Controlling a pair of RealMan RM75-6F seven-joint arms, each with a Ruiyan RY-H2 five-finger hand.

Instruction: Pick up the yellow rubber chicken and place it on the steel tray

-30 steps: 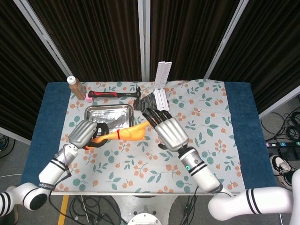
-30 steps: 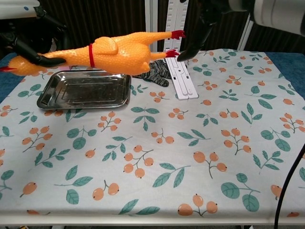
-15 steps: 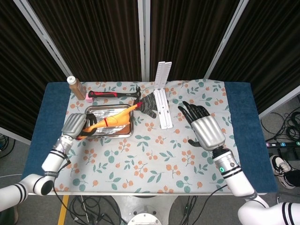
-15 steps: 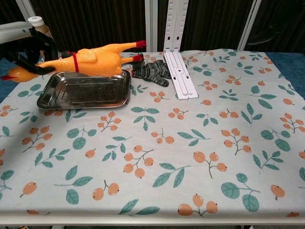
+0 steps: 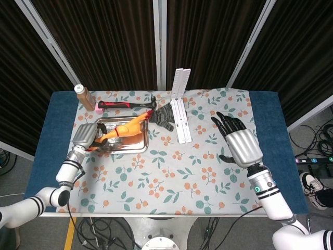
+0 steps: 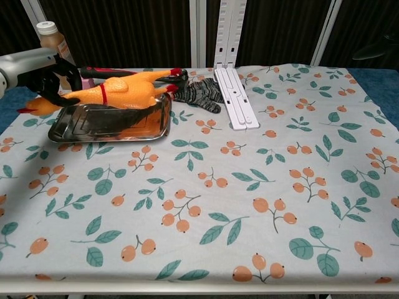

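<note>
Black curtains (image 5: 109,36) with pale uprights (image 5: 160,41) behind a floral-clothed table (image 5: 208,172).

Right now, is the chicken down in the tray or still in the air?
Over the tray, not released: the rubber chicken lies along the steel tray, neck still gripped by the left hand. Contact with the tray floor: cannot tell.

no text, label, brand, number or sign can be read in either view. the bottle (image 6: 48,35) at the back left corner carries no legible label, and the white folded rack (image 6: 234,93) bears no readable marking. only a leaf-and-berry print is seen on the cloth (image 6: 249,187).
</note>
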